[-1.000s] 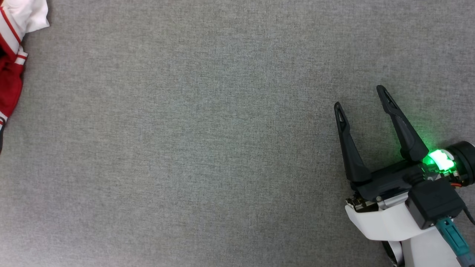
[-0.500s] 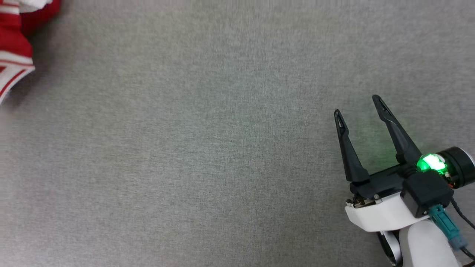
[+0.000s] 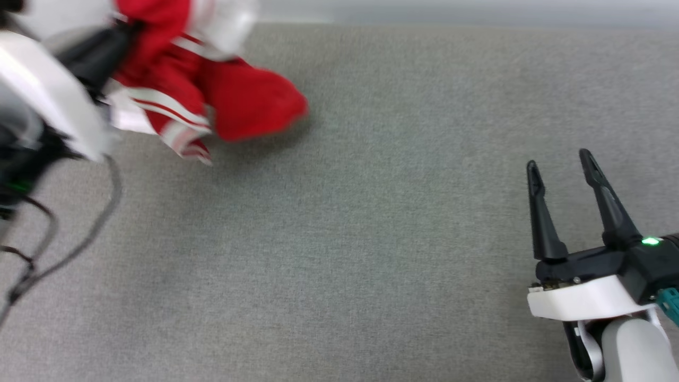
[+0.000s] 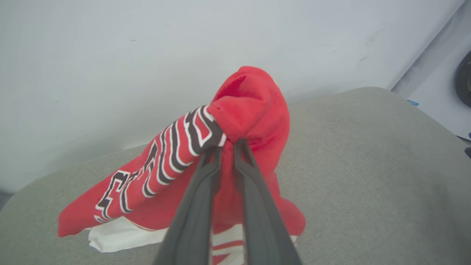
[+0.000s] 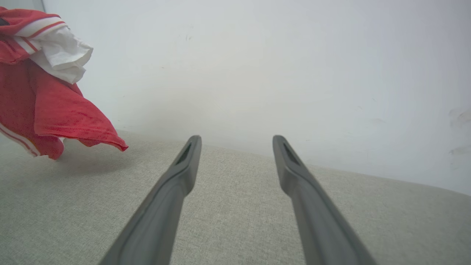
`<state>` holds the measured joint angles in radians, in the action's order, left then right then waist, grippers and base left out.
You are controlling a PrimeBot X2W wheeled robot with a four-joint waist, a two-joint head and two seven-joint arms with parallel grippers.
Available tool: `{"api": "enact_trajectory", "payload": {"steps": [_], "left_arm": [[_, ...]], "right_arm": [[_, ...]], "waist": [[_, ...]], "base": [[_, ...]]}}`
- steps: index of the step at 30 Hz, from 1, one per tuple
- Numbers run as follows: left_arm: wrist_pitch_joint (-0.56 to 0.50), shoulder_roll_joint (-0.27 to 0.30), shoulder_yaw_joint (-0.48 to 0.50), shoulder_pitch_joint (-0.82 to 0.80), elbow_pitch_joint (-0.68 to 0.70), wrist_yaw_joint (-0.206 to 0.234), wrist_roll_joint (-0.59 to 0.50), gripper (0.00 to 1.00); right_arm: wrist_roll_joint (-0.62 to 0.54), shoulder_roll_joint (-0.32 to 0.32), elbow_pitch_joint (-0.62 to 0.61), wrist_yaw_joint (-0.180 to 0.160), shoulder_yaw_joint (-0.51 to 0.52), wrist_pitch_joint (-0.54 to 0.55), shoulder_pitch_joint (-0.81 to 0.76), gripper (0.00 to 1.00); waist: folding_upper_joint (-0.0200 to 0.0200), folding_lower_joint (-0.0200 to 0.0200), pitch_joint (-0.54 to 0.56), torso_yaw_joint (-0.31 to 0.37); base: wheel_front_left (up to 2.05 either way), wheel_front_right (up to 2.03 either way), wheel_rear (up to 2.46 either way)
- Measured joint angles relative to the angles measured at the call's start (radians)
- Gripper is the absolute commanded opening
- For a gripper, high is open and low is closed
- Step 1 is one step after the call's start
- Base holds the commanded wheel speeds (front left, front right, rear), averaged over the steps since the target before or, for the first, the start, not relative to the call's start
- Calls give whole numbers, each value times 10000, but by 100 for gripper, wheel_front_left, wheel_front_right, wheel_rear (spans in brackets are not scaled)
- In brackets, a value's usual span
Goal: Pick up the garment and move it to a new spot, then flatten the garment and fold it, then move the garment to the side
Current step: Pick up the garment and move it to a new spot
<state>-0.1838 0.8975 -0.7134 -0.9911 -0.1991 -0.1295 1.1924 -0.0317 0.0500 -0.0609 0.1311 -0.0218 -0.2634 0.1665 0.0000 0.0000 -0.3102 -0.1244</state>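
The garment point(image 3: 212, 95), red with white sleeves and striped trim, hangs bunched and blurred at the head view's upper left. My left gripper point(image 4: 227, 144) is shut on a fold of the garment point(image 4: 250, 106) beside its dark block letters, holding it above the grey surface. In the head view the left gripper point(image 3: 124, 42) is a blurred dark shape on a white forearm against the cloth. My right gripper point(image 3: 559, 164) stands open at the lower right, far from the shirt, with nothing between its fingers. The right wrist view has the garment point(image 5: 40, 95) hanging at its left, its hem lifted off the surface.
A grey fabric surface point(image 3: 345, 239) spreads under both arms. A pale wall point(image 5: 257, 66) rises behind its far edge. Dark cables point(image 3: 58, 254) trail from the left arm at the lower left. A white board with a dark round part point(image 4: 463, 79) stands at the far right of the left wrist view.
The head camera has shifted, bringing the surface's far edge into view. The left arm and the held garment have swung in from the left edge to the upper left. The right gripper stays open.
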Motion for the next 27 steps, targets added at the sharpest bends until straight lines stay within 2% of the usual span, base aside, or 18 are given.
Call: {"api": "enact_trajectory", "payload": {"steps": [5, 9, 14, 19, 26, 27], "left_arm": [[25, -1216, -838, 481, 980, 458, -437, 0], [349, -2445, -1528, 1200, 1616, 1145, -711, 0], [922, -4033, -2458, 1657, 1070, 1616, -1478, 0], [1306, -5693, -3258, 1909, -209, 1567, -1801, 0], [2048, -7323, -3825, 1850, -2429, 1250, -2238, 0], [2201, -7497, -3850, 1821, -2729, 1189, -2272, 17]], "right_arm": [[199, 2, -2, 0, 629, 0, -158, 100], [242, 2, -125, 0, 1193, 0, -244, 100], [284, 6, -282, 0, 1664, 0, -218, 100], [341, 6, -359, 0, 1710, 0, -135, 100], [537, 8, -314, 0, 1423, 0, -133, 100], [562, 6, -293, 0, 1373, 0, -136, 100]], "waist": [[0, 0, 616, 293], [0, -1, 873, 690], [0, 0, 959, 1265], [0, -1, 826, 1858], [0, 0, 519, 2564], [0, -1, 488, 2635]], "base": [[0, 0, 0], [0, 0, 0], [0, 0, 0], [0, 0, 0], [0, 0, 0], [0, 0, 0]]}}
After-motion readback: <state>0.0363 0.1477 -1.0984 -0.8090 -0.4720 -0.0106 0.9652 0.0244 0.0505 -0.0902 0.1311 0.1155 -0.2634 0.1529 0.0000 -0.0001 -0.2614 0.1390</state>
